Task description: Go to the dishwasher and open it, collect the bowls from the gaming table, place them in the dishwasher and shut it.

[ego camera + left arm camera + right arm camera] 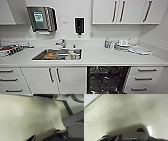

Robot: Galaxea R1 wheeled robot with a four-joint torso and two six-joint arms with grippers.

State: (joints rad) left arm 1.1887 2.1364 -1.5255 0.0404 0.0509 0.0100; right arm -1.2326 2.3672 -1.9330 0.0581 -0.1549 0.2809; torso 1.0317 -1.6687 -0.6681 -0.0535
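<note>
In the head view the dishwasher (108, 80) stands open under the white counter (100, 56), right of the sink. Its dark inside with wire racks shows between the white cabinet doors and the drawers. The bowls and the gaming table are out of view. In the left wrist view, dark parts of my left gripper (32, 138) hang over a pale speckled floor (31, 116). Over the same kind of floor (134, 109), the right wrist view has dark parts of my right gripper (129, 135) with a shadow under them.
A steel sink (58, 54) with things in it and a tap (61, 43) sit left of centre. Dishes and bottles (122, 45) crowd the counter's right, small items (12, 48) its left. Wall dispensers (42, 18) and upper cabinets (125, 11) hang above. White cabinet doors and drawers (145, 78) flank the dishwasher.
</note>
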